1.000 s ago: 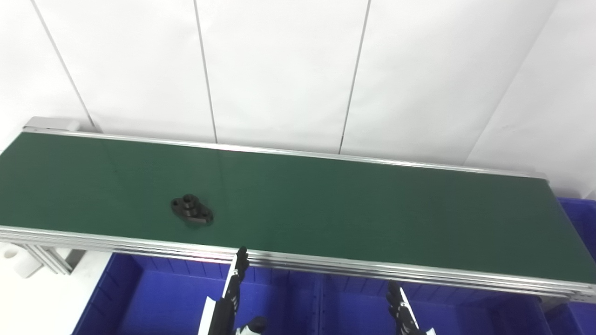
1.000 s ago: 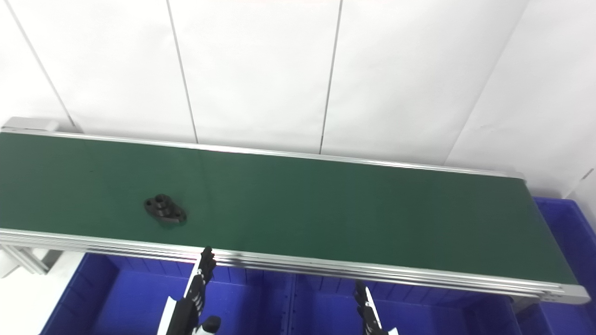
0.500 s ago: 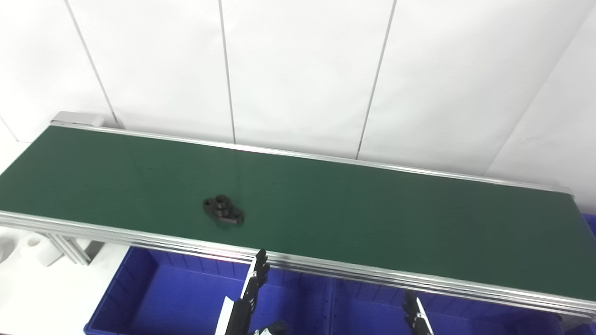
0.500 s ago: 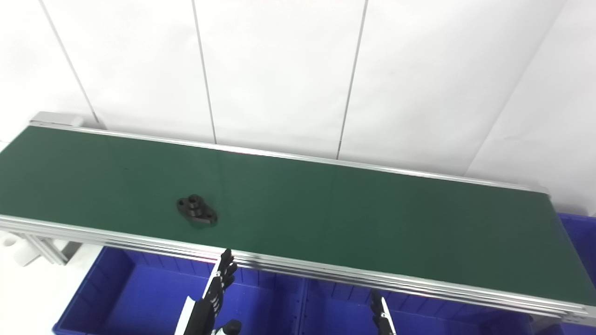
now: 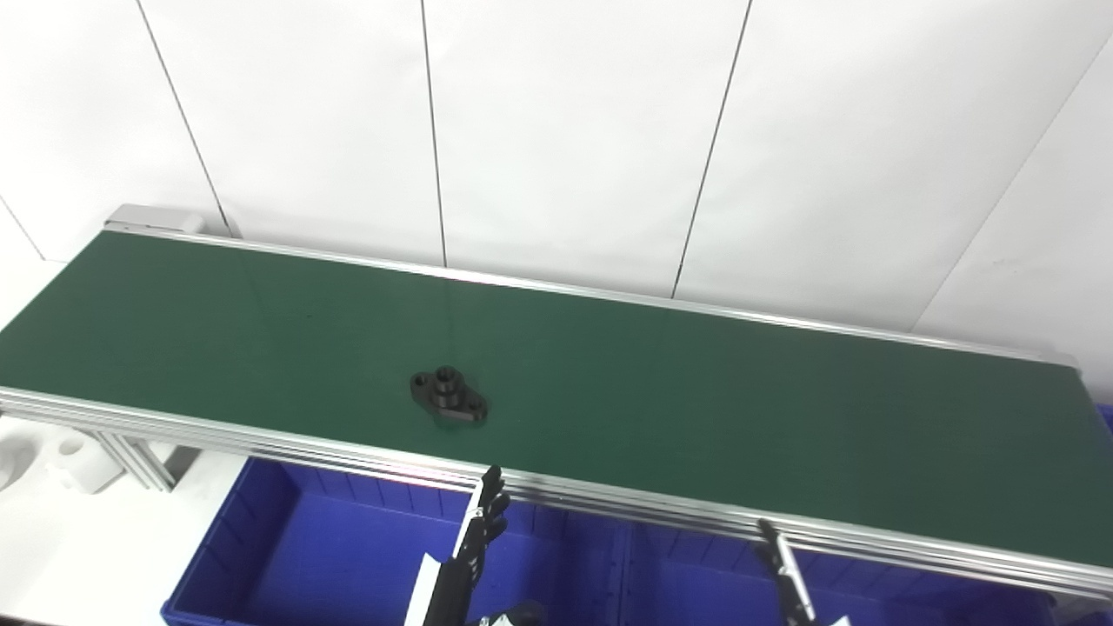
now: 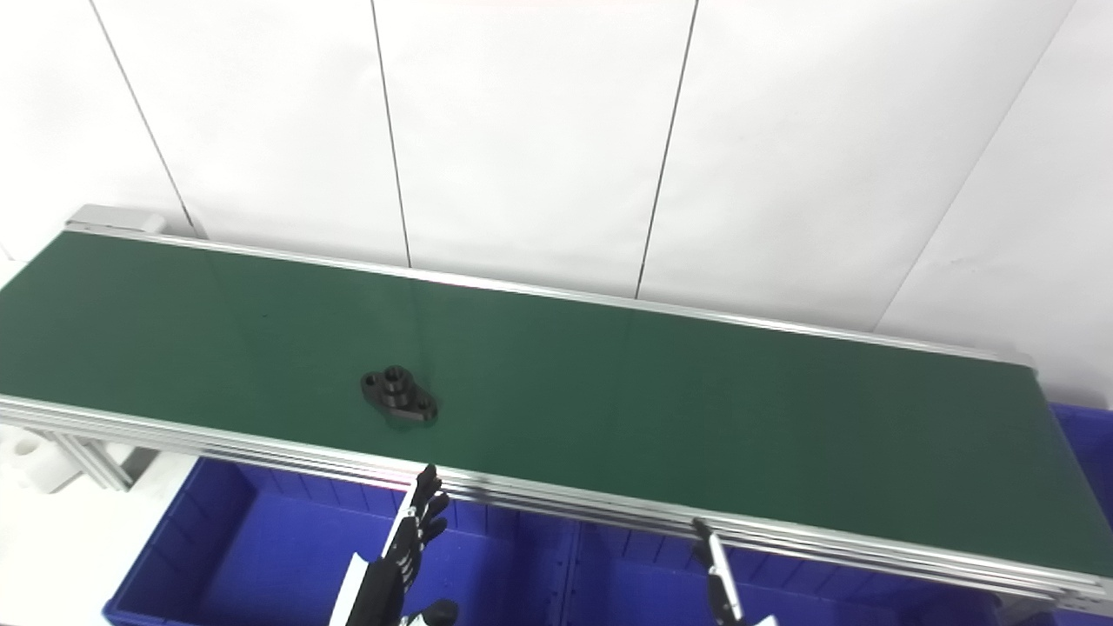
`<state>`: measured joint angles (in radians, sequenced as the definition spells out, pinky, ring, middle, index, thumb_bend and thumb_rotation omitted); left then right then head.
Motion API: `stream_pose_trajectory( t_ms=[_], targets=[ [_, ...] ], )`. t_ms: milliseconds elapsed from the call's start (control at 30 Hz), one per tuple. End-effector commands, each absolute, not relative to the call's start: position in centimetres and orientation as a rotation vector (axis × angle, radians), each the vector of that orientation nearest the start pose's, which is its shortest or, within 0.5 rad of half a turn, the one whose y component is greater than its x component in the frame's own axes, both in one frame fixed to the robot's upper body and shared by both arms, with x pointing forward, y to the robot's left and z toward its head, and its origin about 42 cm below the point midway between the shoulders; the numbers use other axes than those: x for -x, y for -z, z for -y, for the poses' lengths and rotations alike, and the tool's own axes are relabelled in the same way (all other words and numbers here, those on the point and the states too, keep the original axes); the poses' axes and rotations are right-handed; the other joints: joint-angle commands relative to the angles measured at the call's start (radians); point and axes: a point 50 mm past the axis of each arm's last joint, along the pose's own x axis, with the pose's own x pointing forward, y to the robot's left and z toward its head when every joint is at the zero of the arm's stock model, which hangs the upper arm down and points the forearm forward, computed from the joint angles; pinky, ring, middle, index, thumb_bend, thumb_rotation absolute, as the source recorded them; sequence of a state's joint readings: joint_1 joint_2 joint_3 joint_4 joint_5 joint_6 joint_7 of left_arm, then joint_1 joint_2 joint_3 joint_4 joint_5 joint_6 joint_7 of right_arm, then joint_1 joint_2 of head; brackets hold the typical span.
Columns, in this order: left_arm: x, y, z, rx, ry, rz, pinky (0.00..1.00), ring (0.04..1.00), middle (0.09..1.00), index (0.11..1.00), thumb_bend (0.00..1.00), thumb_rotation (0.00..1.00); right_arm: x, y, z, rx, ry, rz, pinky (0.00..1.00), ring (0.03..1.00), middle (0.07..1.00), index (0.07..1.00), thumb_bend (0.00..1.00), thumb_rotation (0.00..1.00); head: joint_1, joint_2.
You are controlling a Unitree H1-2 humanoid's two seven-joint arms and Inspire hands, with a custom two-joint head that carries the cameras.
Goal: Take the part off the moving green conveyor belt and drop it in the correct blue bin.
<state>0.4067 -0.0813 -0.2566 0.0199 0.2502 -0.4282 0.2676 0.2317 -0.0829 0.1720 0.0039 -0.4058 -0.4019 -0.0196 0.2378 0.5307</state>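
Where the left eye view looks down on the green conveyor belt (image 5: 696,409), a black part (image 5: 449,396) with a raised round hub and a hole in each ear lies flat on it, nearer the belt's front edge than its back edge and toward its left end. Below the front rail stand blue bins (image 5: 339,556). The left hand (image 5: 474,552) rises from the bottom edge over the left bin, its fingers straight, close side by side and holding nothing, tips just short of the front rail and well apart from the part. The right hand (image 5: 787,574) shows only thin straight fingers at the bottom edge over the next bin; whether they are spread I cannot tell.

In the right eye view the part (image 6: 399,395) sits at the same spot on the belt (image 6: 696,409), near the front edge, left of the middle. The left hand (image 6: 404,548) points up at the front rail, fingers extended and slightly fanned at the tips, empty. The right hand (image 6: 717,578) is a narrow sliver over the right bin; its finger state cannot be told.
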Motion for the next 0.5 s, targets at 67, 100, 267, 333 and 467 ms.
stream_pose_trajectory(
  t_ms=[67,100,267,333,467],
  targets=[
    [-14.2,-5.2,-14.3,-0.070,-0.063,0.125,0.94,0.959,0.999,1.000,0.86,0.85,-21.5,-11.5,18.0,0.495,-0.143,0.361,0.81,0.883,0.931,0.972,0.85,0.62,-0.008,0.010],
    [-14.2,-5.2,-14.3,-0.070,-0.060,0.124,0.94,0.962,1.000,1.000,0.87,0.86,-22.1,-12.5,17.8,0.518,-0.127,0.376,0.79,0.873,0.915,0.939,0.85,0.57,-0.008,0.010],
    [-14.2,-5.2,-14.3,-0.078,-0.061,0.126,0.95,0.965,1.000,1.000,0.88,0.88,-25.7,-15.8,16.9,0.588,-0.111,0.372,0.73,0.832,0.868,0.885,0.87,0.46,-0.015,0.017],
    [-14.2,-5.2,-14.3,-0.079,-0.064,0.127,0.95,0.964,0.998,1.000,0.88,0.88,-27.0,-16.8,16.3,0.626,-0.110,0.358,0.68,0.808,0.857,0.867,0.89,0.41,-0.015,0.017],
    [-14.3,-5.3,-14.3,-0.071,-0.063,0.128,0.97,0.971,0.999,1.000,0.90,0.88,-29.4,-18.0,15.0,0.689,-0.112,0.356,0.63,0.764,0.833,0.843,0.93,0.39,-0.028,0.018]
  ],
)
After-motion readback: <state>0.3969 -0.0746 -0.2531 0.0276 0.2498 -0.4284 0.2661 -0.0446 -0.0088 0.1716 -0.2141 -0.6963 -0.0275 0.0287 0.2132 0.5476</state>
